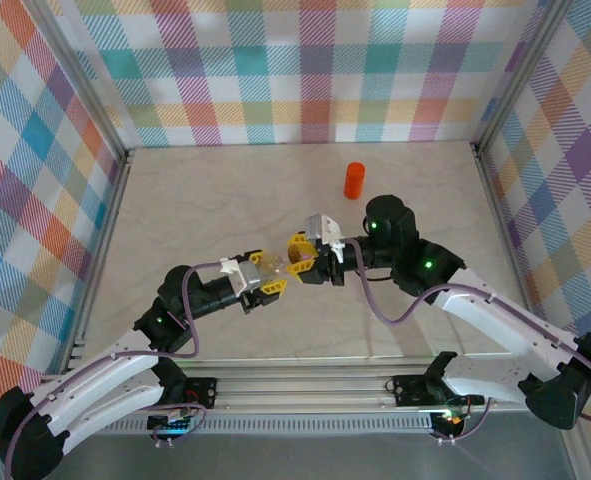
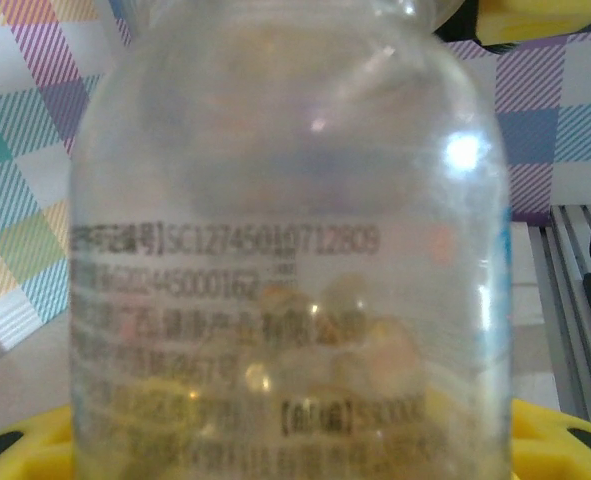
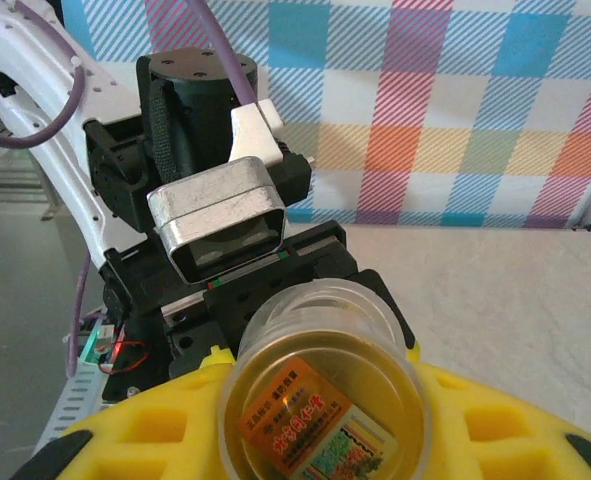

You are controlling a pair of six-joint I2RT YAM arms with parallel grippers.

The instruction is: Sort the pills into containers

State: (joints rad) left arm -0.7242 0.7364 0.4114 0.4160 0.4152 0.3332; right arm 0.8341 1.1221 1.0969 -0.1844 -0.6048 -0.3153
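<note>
A clear glass bottle [image 1: 283,268] hangs above the table between both arms. In the left wrist view the bottle [image 2: 295,200] stands close up, with black print on it and yellowish pills [image 2: 360,320] heaped in its lower part. My left gripper [image 1: 271,280] is shut on its body, its yellow fingers [image 2: 565,440] at either side. My right gripper [image 1: 300,262] is shut on the bottle's other end. Seen end-on, the bottle [image 3: 325,400] sits between that gripper's yellow fingers [image 3: 125,430], an orange label showing through the glass.
An orange bottle [image 1: 354,180] stands upright on the table behind the grippers, toward the back right. Checked walls close the table at the back and sides. The left arm's wrist camera [image 3: 220,215] faces the right wrist closely.
</note>
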